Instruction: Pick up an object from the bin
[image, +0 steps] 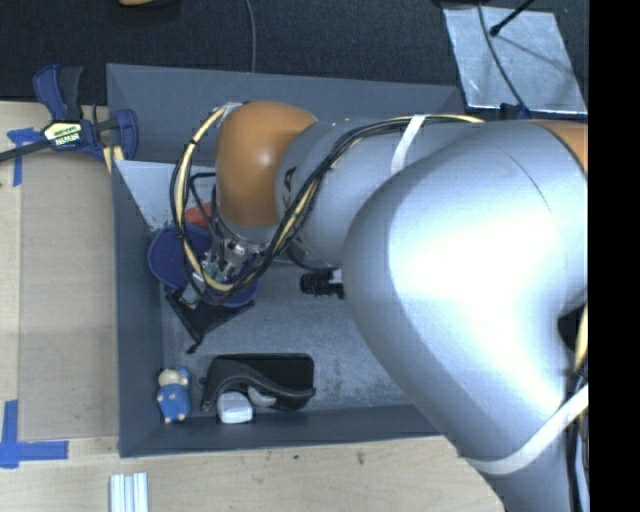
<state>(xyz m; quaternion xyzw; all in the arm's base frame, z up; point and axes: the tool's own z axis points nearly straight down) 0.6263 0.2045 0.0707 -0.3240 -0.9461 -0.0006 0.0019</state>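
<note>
My gripper (203, 312) hangs low in the bin's left half, under the arm's wrist, and its dark lower part reaches down to the bin floor. A round blue dish-like thing (163, 256) lies right beside it on the left, partly covered by the wrist. A small red thing (197, 215) peeks out just behind it. Toward the front lies a black curved thing (262, 378) with a white piece (234, 408) at its front end.
A small blue figure with a pale head (172, 393) stands in the bin's front left corner. A small black part (320, 284) lies near the middle, at the edge of the arm. The arm covers the bin's right half.
</note>
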